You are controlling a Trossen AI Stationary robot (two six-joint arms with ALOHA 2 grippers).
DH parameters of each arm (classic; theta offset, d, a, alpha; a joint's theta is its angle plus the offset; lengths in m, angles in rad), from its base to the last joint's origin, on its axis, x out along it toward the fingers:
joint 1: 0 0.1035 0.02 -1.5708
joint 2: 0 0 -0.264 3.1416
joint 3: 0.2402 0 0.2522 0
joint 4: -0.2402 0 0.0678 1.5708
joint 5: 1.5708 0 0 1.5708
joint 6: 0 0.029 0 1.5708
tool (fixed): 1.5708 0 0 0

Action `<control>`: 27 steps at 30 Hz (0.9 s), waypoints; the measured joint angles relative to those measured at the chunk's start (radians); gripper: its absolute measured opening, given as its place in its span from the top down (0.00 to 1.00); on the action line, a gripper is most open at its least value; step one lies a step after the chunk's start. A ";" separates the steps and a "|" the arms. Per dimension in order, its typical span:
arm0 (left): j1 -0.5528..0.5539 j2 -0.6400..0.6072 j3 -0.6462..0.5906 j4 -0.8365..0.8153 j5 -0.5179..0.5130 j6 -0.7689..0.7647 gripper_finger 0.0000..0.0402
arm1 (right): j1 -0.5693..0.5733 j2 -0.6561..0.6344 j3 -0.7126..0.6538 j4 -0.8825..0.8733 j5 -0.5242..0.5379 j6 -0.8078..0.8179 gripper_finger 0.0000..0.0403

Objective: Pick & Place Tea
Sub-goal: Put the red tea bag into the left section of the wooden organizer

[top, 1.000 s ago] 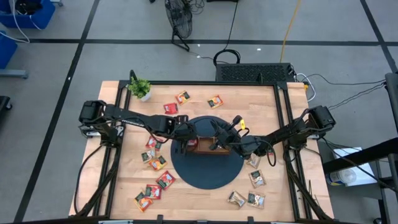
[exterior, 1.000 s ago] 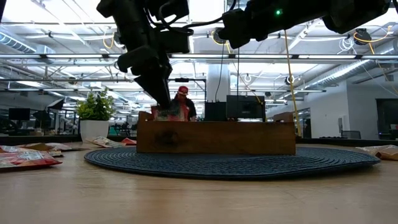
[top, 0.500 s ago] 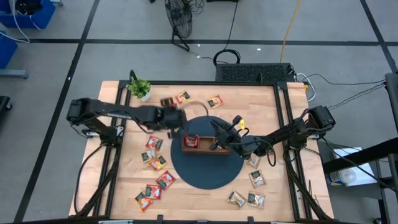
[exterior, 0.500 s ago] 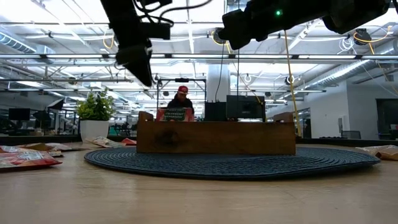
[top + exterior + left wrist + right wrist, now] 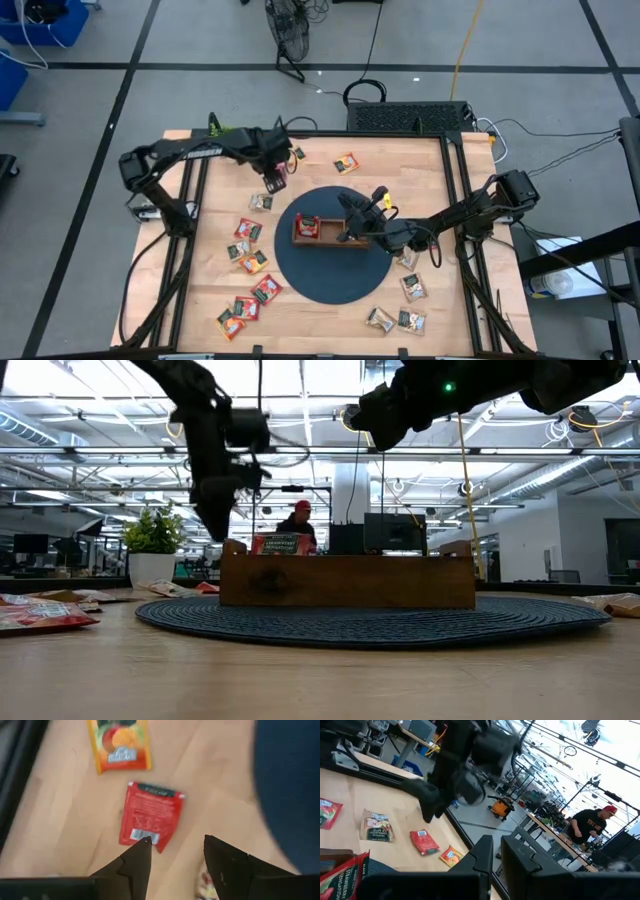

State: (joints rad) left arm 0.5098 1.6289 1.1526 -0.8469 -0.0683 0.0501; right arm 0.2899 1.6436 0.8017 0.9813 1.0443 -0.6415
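Your left gripper (image 5: 277, 180) hovers part-open, empty, above red tea sachet (image 5: 150, 815) near table's far edge. Right gripper (image 5: 347, 228), fingers nearly closed, holds nothing, waits over tray (image 5: 330, 238). One sachet (image 5: 307, 224) stands in tray's left compartment.

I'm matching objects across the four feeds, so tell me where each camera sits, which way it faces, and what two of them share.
High view: overhead, straight down on the table; both arms show.
Low view: table height, level across to the wooden tray; arms enter from above.
Left wrist view: on the left arm, looking down past the open left gripper at a red sachet.
Right wrist view: on the right arm, past the right gripper toward the room and the other arm.
Shared: that red sachet appears in both wrist views.
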 joint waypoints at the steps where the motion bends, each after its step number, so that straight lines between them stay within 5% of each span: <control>1: 0.010 0.019 0.000 0.002 -0.002 0.015 0.54 | 0.000 0.000 0.000 0.000 0.000 0.000 0.93; 12: 0.048 0.205 0.000 0.002 -0.029 0.105 0.54 | 0.000 0.000 0.000 -0.028 -0.002 0.001 0.93; 27: 0.046 0.266 0.004 0.018 -0.039 0.071 0.54 | 0.000 0.000 0.000 -0.030 -0.001 0.020 0.93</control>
State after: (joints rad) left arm 0.5559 1.8947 1.1570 -0.8291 -0.1075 0.1212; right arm 0.2897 1.6436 0.8017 0.9512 1.0434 -0.6212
